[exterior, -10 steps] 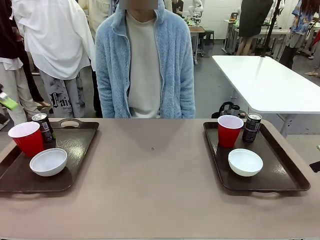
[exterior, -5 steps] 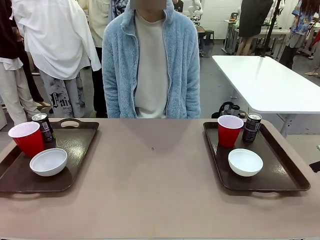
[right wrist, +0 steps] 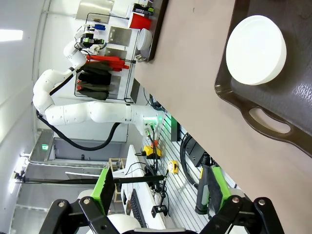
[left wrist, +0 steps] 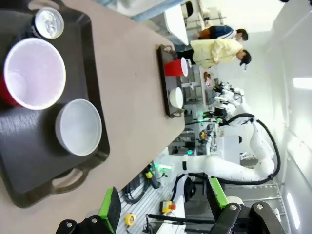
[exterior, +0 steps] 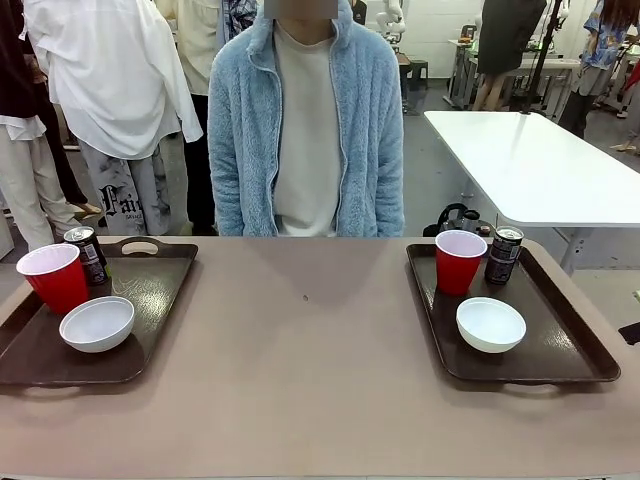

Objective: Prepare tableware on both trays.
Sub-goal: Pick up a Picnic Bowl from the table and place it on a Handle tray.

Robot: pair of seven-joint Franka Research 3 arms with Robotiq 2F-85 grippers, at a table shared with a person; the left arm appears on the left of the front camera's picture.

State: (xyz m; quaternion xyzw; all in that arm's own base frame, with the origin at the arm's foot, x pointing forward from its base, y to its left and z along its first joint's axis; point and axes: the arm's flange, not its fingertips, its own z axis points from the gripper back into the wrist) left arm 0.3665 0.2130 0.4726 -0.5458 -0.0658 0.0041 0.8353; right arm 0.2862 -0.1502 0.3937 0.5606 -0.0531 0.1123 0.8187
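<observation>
On the left tray (exterior: 152,290) stand a red cup (exterior: 55,278), a dark can (exterior: 87,252) and a white bowl (exterior: 97,323). The right tray (exterior: 562,342) holds a red cup (exterior: 460,260), a can (exterior: 505,254) and a bowl (exterior: 491,324). My left gripper (left wrist: 163,204) hangs open and empty off the table's near side, looking over its tray (left wrist: 29,161), cup (left wrist: 34,73), bowl (left wrist: 79,126) and can (left wrist: 48,22). My right gripper (right wrist: 161,190) is open and empty too, back from its tray (right wrist: 297,102) and bowl (right wrist: 256,48).
A person in a light blue fleece (exterior: 305,120) stands at the far edge, hands out of sight. Bare tabletop (exterior: 305,340) lies between the trays. A white table (exterior: 530,160) stands behind on the right. Each wrist view catches the other arm (left wrist: 234,165) (right wrist: 83,112) farther off.
The person has shifted slightly to the right. A green-tipped shape at the left edge of the front view is gone. Trays and tableware have not moved.
</observation>
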